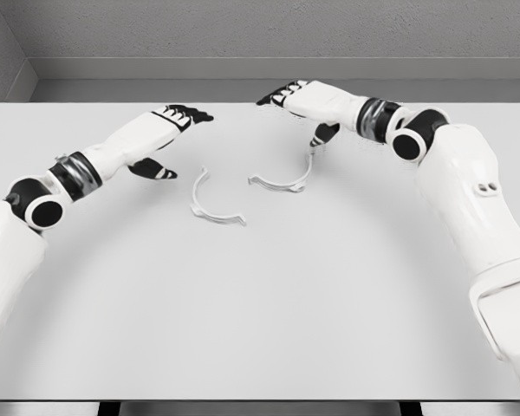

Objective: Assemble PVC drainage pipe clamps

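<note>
Reaching over the white table [260, 329], both arms hover above two thin white clamp halves lying flat near the far middle. The left clamp half [211, 206] curves from just beside the left hand [169, 139] down towards the centre; the right clamp half [288, 178] lies close to it, its far tip rising to just under the right hand [308, 108]. The two pieces sit near each other but apart, not yet joined. The left hand hangs with fingers stretched out and the thumb dropped below, holding nothing. The right hand's fingers are also extended, its thumb pointing down at the tip of the right piece; whether it touches I cannot tell, but nothing looks grasped. The risk, as I judge it, is that these pieces are thin and light: a thumb pressing one end may skid or spin the half away rather than pinch it, and nudging one arc could knock the other out of line for mating
</note>
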`<state>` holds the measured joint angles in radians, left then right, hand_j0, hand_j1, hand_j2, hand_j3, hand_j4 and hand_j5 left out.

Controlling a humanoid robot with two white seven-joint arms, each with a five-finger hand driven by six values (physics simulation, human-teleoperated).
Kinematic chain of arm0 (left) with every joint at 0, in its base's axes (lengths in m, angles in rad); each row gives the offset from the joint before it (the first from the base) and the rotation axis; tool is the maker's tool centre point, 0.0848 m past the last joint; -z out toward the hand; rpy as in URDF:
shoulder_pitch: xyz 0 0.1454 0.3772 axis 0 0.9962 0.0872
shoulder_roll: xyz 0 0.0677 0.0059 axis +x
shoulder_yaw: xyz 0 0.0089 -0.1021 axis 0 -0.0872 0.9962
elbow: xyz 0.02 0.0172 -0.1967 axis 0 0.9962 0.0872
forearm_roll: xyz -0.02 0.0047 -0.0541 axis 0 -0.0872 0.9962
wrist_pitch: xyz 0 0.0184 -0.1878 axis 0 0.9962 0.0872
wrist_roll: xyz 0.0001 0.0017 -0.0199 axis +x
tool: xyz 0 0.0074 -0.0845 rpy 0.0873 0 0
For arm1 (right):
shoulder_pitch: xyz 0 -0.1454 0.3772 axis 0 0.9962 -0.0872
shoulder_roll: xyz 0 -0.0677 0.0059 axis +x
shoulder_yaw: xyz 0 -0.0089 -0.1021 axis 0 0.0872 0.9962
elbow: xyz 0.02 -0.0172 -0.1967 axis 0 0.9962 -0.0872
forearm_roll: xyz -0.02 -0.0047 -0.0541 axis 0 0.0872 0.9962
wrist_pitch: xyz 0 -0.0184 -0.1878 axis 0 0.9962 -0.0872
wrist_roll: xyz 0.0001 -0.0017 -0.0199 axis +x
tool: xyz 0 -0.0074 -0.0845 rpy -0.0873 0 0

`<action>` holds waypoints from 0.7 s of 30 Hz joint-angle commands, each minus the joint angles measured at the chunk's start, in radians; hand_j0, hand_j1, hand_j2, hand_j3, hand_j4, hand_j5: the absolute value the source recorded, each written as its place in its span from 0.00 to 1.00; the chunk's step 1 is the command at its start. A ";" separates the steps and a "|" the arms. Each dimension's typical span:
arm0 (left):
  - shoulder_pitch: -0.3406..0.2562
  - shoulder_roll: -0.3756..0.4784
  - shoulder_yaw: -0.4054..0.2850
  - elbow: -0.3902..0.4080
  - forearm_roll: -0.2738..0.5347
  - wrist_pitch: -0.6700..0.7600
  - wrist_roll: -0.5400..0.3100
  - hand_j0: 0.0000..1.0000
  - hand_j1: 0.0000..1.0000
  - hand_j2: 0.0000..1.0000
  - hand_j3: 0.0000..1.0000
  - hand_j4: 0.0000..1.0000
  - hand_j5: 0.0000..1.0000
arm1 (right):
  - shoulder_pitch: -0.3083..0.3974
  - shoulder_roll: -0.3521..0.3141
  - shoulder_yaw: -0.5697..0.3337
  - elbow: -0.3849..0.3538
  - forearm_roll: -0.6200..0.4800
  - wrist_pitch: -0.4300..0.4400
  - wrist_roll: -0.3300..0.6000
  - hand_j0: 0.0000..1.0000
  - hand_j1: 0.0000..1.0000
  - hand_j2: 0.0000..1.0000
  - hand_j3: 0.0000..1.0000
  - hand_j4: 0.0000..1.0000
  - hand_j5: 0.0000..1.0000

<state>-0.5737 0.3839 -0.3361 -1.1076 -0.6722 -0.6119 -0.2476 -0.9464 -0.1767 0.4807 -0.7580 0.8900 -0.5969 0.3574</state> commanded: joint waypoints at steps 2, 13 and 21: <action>0.000 0.016 0.000 0.042 0.049 0.001 0.001 1.00 1.00 1.00 1.00 1.00 1.00 | -0.011 0.000 0.002 0.069 -0.003 0.002 -0.003 1.00 1.00 1.00 1.00 1.00 1.00; -0.002 0.121 0.005 0.045 0.089 0.001 0.001 1.00 1.00 1.00 1.00 1.00 1.00 | -0.040 0.019 0.128 0.155 0.001 0.103 -0.051 1.00 1.00 1.00 1.00 1.00 1.00; 0.002 0.138 -0.003 0.038 0.105 0.001 0.001 1.00 1.00 1.00 1.00 1.00 1.00 | -0.040 0.039 0.130 0.187 0.038 0.126 -0.080 1.00 1.00 1.00 1.00 1.00 1.00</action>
<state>-0.5722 0.5164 -0.3366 -1.0670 -0.5781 -0.6121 -0.2476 -0.9863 -0.1428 0.6122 -0.5780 0.9173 -0.4846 0.2864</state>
